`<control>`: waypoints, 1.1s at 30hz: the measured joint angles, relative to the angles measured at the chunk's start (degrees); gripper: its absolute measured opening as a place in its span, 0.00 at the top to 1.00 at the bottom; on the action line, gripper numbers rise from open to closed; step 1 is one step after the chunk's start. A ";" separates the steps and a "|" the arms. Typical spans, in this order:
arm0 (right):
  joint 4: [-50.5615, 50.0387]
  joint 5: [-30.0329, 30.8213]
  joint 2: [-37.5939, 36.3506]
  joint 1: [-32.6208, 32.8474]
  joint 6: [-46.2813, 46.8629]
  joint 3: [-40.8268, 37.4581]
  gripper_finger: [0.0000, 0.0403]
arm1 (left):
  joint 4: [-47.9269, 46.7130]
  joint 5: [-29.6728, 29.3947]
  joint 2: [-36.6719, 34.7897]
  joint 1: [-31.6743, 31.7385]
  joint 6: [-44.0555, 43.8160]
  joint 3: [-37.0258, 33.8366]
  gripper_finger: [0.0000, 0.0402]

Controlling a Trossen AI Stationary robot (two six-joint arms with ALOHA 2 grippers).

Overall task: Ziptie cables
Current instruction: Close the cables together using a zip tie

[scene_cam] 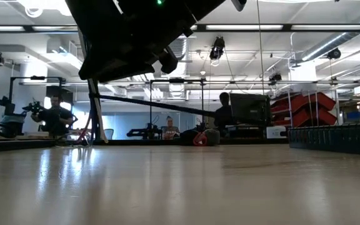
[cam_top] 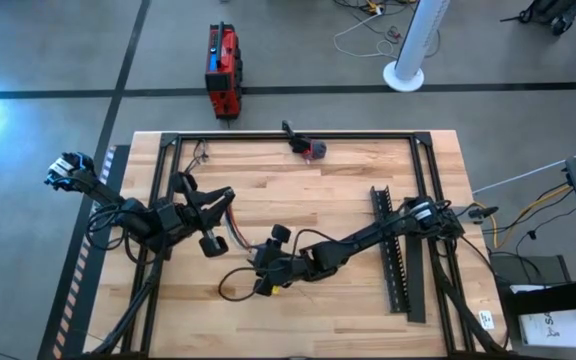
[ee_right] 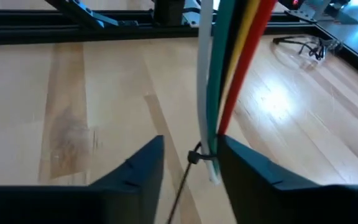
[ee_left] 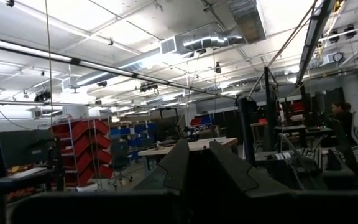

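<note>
The cables (ee_right: 229, 68), a bundle of white, green, yellow and red wires, run slanting off the table. A thin black ziptie (ee_right: 194, 156) rings them near their lower end, its tail (ee_right: 182, 186) trailing away. My right gripper (ee_right: 190, 152) stands open around that end, mid-table in the high view (cam_top: 266, 268). My left gripper (cam_top: 218, 205) is up at the left, shut (ee_left: 197, 163) and pointing above level. The cables (cam_top: 234, 232) reach up to it. My left gripper is shut at the cables' upper end, but its own fingers hide the place of contact and its wrist view shows no wire. The bundle stretches straight from it down to the right gripper, clear of the table. My right gripper has the bundle's lower end (ee_right: 211, 149), right by the ziptie, lying against the inner side of one finger (ee_right: 241, 171). The other finger (ee_right: 145, 165) stands apart from it. The fingers come in slanting downward from the table's right.
A long black toothed strip (cam_top: 393, 250) lies on the right of the table. A black frame rail (cam_top: 298, 135) borders the wooden top, with a small red and black object (cam_top: 310, 149) at the far edge. A black wire loop (cam_top: 230, 285) lies near the right gripper.
</note>
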 joint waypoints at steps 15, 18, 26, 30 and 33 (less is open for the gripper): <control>0.93 6.77 2.70 -1.03 0.26 0.00 0.44 | -0.57 0.02 0.02 0.00 -1.03 0.00 0.93; 1.05 8.00 2.43 -0.40 -0.44 0.00 0.45 | -0.57 0.04 0.02 0.00 -1.04 0.00 0.93; 0.87 7.48 2.26 -0.50 0.57 0.00 0.58 | -0.59 0.04 0.02 0.00 -1.04 0.00 0.93; 0.83 6.59 2.24 -0.40 0.19 0.00 0.75 | -0.58 0.04 0.02 0.00 -1.04 0.00 0.93; 0.92 4.32 2.24 -0.58 0.57 0.00 0.91 | -0.57 0.04 0.09 0.00 -1.04 0.01 0.93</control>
